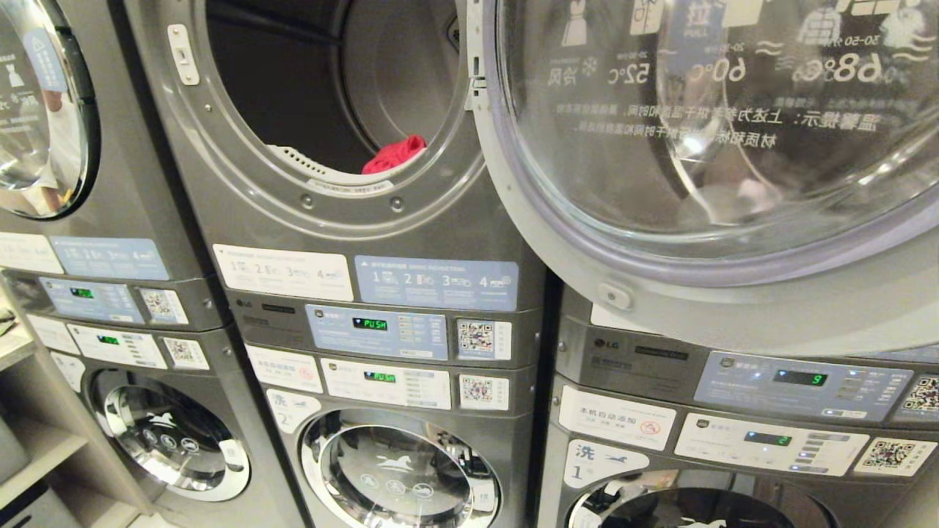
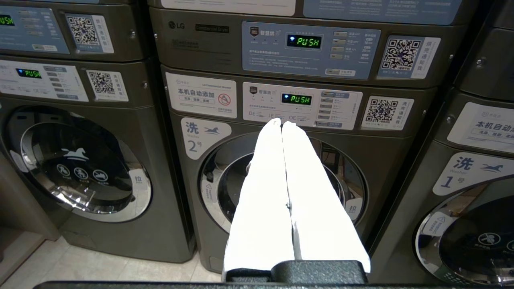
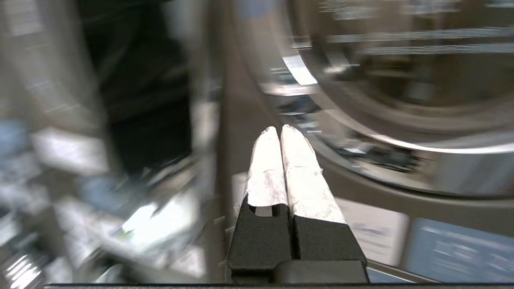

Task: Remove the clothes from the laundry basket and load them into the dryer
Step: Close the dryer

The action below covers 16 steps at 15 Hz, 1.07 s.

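The upper grey dryer [image 1: 323, 198] stands with its round mouth open, and a red piece of clothing [image 1: 394, 153] lies at the front of its dark drum. Its glass door [image 1: 704, 147] swings out to the right. Neither arm shows in the head view. My left gripper [image 2: 282, 122] is shut and empty, pointing at the door of washer number 2 [image 2: 281, 176]. My right gripper [image 3: 279, 128] is shut with nothing between its white fingers, behind the open door [image 3: 381, 132], in front of the closed door of the next dryer. The laundry basket is out of view.
Stacked grey machines fill the wall, with control panels [image 1: 378, 330] showing green PUSH displays. Another column of machines [image 1: 110, 293] stands to the left, beside a wooden shelf [image 1: 29, 440]. Pale floor tiles [image 2: 100, 265] run below the washers.
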{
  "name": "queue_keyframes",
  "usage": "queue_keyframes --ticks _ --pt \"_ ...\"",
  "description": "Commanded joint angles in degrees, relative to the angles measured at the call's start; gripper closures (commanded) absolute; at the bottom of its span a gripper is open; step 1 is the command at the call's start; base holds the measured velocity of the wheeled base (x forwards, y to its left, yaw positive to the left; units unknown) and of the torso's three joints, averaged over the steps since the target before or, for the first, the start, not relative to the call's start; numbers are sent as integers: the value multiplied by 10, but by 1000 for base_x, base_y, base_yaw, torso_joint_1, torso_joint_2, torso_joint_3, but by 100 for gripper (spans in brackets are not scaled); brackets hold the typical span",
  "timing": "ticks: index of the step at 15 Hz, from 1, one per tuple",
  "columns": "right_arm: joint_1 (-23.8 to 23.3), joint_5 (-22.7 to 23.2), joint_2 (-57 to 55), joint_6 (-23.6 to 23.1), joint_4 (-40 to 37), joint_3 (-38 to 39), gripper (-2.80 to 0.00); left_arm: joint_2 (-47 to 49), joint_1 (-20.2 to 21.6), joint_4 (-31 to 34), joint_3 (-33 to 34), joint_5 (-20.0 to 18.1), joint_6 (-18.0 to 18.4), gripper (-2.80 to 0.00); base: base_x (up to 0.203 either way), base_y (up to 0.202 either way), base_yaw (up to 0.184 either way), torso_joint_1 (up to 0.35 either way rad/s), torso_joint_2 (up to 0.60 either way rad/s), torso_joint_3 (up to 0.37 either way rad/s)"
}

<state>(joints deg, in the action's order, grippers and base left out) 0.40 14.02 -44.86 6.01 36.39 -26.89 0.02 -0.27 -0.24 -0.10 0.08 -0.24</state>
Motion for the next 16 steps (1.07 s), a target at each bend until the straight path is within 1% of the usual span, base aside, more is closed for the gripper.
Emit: queue_keyframes --ticks 1,2,4,5,7,11,13,16 --pt "0 80 43 -1 1 18 0 -1 0 0 0 0 0 0 0 0 0 0 0 0" --pt "0 119 45 -3 1 20 0 -1 0 0 0 0 0 0 0 0 0 0 0 0" --pt "0 170 42 -5 -10 17 0 -1 0 0 0 1 0 0 0 0 0 0 0 0" --pt "0 181 37 -5 -23 15 0 -1 0 0 0 0 0 0 0 0 0 0 0 0" --pt "2 207 29 -6 -25 13 0 -1 0 0 0 0 0 0 0 0 0 0 0 0" --pt "4 287 9 -6 -24 8 0 -1 0 0 0 0 0 0 0 0 0 0 0 0" --pt "21 309 -10 -6 -25 -10 0 -1 0 0 0 0 0 0 0 0 0 0 0 0" --pt "70 316 -64 -6 -25 -66 0 -1 0 0 0 0 0 0 0 0 0 0 0 0"
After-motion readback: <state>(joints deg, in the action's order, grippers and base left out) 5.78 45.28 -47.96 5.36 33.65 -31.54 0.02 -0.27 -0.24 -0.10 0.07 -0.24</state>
